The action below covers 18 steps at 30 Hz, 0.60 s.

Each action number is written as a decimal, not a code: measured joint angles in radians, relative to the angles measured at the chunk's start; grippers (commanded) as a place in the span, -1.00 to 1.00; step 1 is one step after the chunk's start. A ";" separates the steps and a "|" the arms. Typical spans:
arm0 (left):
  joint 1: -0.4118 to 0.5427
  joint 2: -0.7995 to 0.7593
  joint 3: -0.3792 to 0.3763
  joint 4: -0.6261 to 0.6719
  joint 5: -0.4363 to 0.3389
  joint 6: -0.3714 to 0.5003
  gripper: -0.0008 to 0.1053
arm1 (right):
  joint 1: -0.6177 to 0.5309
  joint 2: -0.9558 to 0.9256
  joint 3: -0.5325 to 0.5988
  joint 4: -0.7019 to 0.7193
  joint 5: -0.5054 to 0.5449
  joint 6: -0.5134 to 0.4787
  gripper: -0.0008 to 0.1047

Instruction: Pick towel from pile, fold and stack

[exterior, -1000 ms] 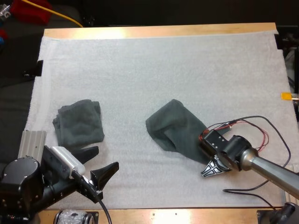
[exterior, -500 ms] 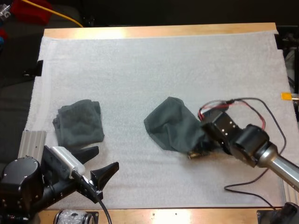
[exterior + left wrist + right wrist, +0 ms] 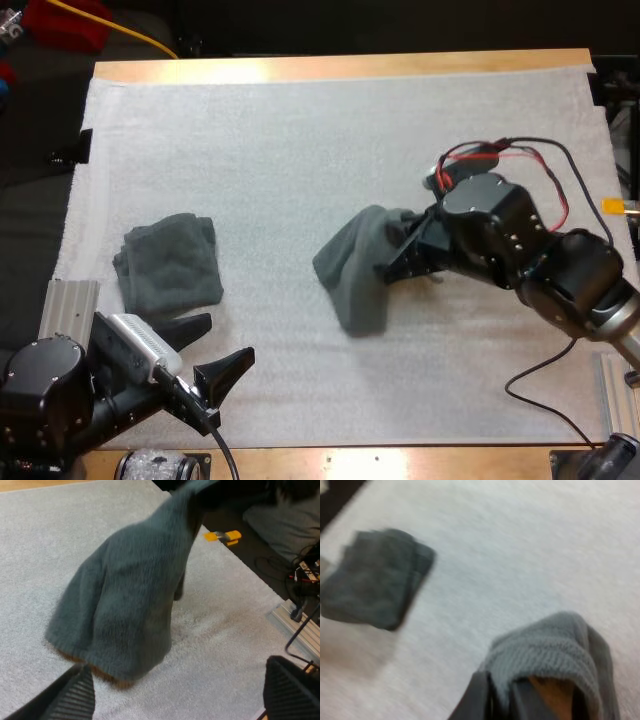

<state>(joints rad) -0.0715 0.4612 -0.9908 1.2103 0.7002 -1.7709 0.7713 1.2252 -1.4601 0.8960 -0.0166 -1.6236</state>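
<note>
**White mat (image 3: 300, 150) on wooden table (image 3: 340, 67): right gripper (image 3: 398, 270) grasps crumpled towel (image 3: 350, 285)**

The right gripper is clenched on one end of the crumpled towel, a little right of the mat's centre. The towel's lower end touches the mat. The left gripper (image 3: 215, 346), fingers wide apart, holds nothing, over the mat's near left corner. A folded towel (image 3: 170, 262) lies flat near the left edge.

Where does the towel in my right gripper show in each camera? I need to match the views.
High view: the held towel hangs over the middle of the white mat, from the right gripper.
Left wrist view: it hangs just beyond the open left gripper.
Right wrist view: its edge is pinched in the right gripper's fingers.
Shared landmark: the white mat beneath it.
</note>
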 measured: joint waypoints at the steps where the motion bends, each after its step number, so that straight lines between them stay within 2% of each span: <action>1: 0.000 0.000 0.000 0.000 0.000 0.000 0.31 | 0.000 0.000 -0.013 -0.004 -0.006 0.006 -0.95; 10: 0.000 0.000 0.000 0.000 0.000 0.000 0.31 | 0.067 0.014 -0.041 -0.087 -0.048 0.054 -0.95; 18: 0.000 0.000 0.000 0.000 0.000 0.000 0.31 | 0.130 0.129 -0.040 -0.129 -0.076 0.082 -0.95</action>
<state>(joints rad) -0.0715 0.4612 -0.9908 1.2103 0.7002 -1.7709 0.9011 1.3540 -1.5004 0.7667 -0.0921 -1.5420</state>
